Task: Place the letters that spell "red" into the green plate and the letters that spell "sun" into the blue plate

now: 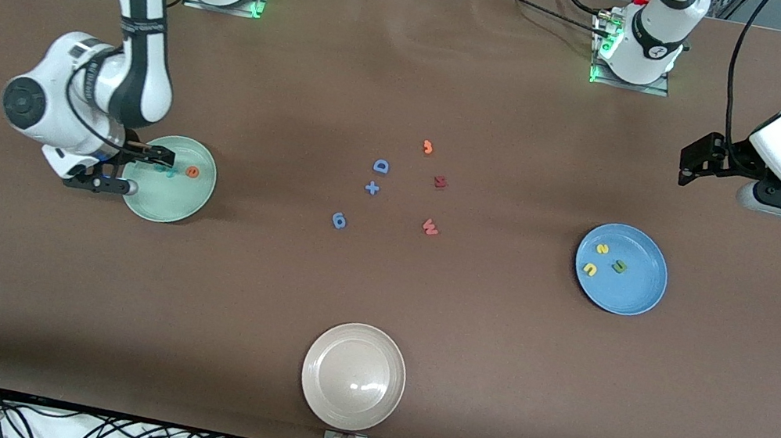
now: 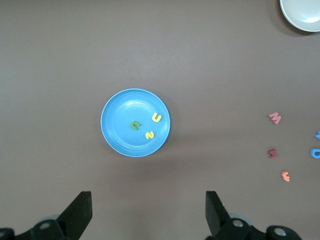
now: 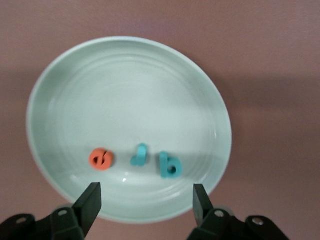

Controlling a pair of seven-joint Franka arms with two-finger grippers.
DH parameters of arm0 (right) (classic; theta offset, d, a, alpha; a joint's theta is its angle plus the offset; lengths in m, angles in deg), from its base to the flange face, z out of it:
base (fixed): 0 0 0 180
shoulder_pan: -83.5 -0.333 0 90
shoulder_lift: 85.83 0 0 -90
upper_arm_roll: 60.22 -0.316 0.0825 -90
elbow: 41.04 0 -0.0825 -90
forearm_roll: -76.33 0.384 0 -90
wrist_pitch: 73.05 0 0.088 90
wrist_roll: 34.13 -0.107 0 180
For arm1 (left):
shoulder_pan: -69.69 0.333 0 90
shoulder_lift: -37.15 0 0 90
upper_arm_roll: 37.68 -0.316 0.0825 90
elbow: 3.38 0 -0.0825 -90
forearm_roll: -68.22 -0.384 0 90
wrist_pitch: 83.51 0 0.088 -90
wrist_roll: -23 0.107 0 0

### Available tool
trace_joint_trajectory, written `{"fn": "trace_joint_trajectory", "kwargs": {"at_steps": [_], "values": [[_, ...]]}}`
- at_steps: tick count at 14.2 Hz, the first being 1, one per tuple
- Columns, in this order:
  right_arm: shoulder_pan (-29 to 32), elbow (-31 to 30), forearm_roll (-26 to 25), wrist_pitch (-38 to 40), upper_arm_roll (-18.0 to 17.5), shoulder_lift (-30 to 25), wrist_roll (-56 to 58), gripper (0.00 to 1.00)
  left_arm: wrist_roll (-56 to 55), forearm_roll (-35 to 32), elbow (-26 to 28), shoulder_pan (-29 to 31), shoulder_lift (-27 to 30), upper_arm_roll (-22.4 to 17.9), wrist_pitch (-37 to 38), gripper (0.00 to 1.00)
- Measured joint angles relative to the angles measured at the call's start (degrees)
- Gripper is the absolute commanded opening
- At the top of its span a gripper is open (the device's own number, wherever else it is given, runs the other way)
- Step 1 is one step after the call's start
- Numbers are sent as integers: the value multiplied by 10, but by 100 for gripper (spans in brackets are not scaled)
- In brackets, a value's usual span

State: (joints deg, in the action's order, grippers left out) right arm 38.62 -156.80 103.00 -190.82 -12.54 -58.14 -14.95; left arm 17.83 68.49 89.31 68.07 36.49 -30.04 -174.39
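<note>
- My right gripper (image 3: 147,192) hangs low over the green plate (image 1: 174,207), at mid-height of the front view toward the right arm's end of the surface. Its jaws stand wide and hold nothing.
- The letters of "red" lie flat in that plate: the orange "e" (image 3: 101,158), the teal "r" (image 3: 140,154) and the teal "d" (image 3: 170,165). They sit side by side, close to the rim under my jaws.
- That row runs across the front view. The "d" has its long axis along its stem, which crosses the row; the "r" leans a little.
- My left gripper (image 2: 149,200) waits high, over bare surface near the blue plate (image 1: 632,291), jaws fully apart and empty.
- In the blue plate are the yellow "s" (image 2: 149,135), the yellow "u" (image 2: 156,118) and the olive "n" (image 2: 135,125). They form a loose cluster and point different ways.
- As I judge it, both words are placed, so sorting is done.
- My next move calls only for lifting the right arm straight up, clear of the rim, without nudging the letters.
- The spare letters (image 1: 381,166) in the middle of the frame and the beige plate (image 1: 328,399) at lower middle need no handling.
</note>
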Motion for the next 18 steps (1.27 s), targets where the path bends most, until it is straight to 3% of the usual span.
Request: {"fn": "trace_joint_trajectory", "kwargs": {"at_steps": [3,8,11,18], "values": [[1,85,0,131,43,-11,0,83,0,0,0,0,0,0,0,100],[3,207,0,267,77,-14,-14,84,0,0,0,0,0,0,0,100],[4,270,0,335,80,-14,-67,98,0,0,0,0,0,0,0,100],[12,338,0,353,102,-13,-99,99,0,0,0,0,0,0,0,100]]}}
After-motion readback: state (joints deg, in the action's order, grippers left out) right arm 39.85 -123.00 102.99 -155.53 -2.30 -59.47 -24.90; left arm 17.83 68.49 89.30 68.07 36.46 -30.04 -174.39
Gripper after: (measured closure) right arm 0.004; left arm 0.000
